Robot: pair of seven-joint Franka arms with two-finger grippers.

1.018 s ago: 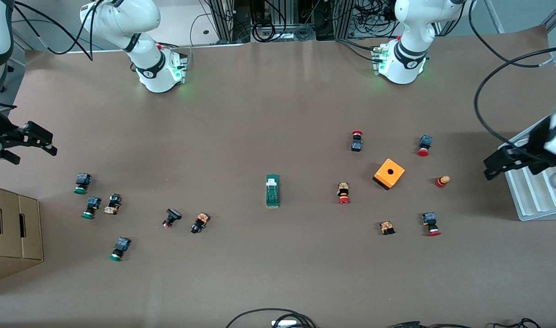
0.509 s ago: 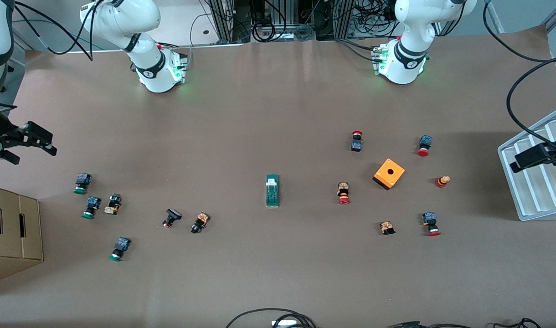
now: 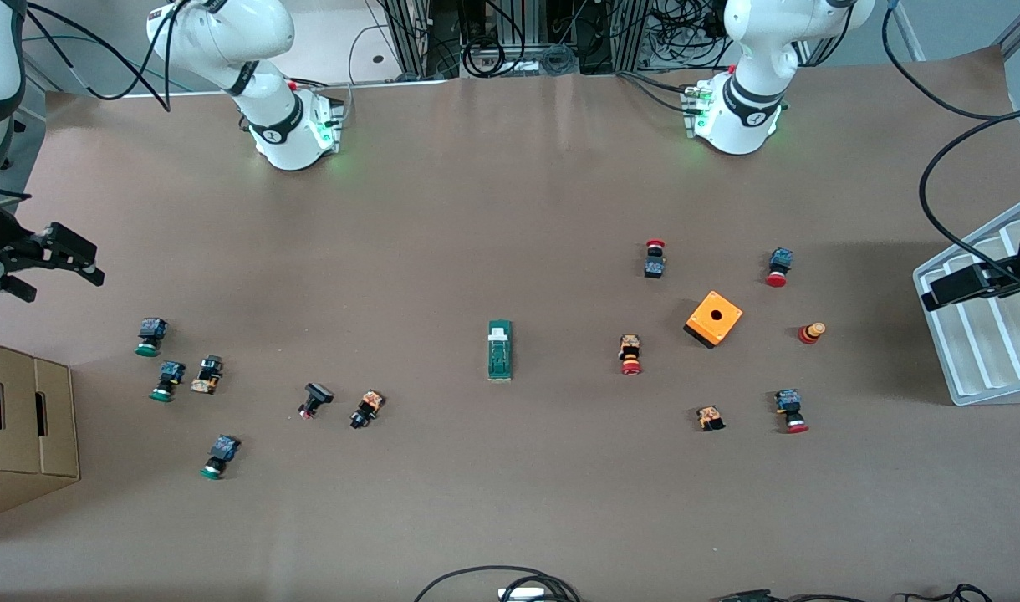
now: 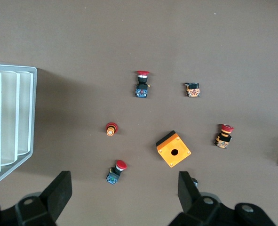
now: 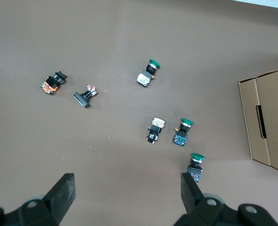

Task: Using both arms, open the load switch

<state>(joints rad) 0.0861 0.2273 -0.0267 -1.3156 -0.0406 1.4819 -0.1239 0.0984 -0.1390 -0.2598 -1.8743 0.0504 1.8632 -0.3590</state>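
1. Load switch (image 3: 499, 350): green block w/ white piece at the end farther from the front camera. Lies flat on the brown table (image 3: 510, 209), approx. mid-table, long axis running toward/away from the camera. Nothing touches it.

2. Left gripper (image 4: 124, 188): released, fingers (image 4: 59, 190) spread wide, nothing between them. In the front view it shows only partly at the frame edge (image 3: 970, 284), up in the air over the white slotted tray (image 3: 936, 334) at the left arm's end of the table. Load switch is well apart from it; in the left wrist view only a green sliver at the frame edge could be the switch.

3. Right gripper (image 3: 75, 255): released, fingers (image 5: 63, 190) spread wide, empty. Up in the air over the right arm's end of the table, near the cardboard box (image 3: 25, 426). Load switch well apart from it, too; not seen in the right wrist view.

4. Between switch and left gripper: orange box (image 3: 714, 318) w/ hole on top, plus red-capped buttons (image 3: 630, 354) scattered round it.

5. Between switch and right gripper: green-capped buttons (image 3: 150, 336) and a few black parts (image 3: 315, 399), scattered.

6. Neither gripper contacts the switch. Switch sits roughly midway between the two grippers.
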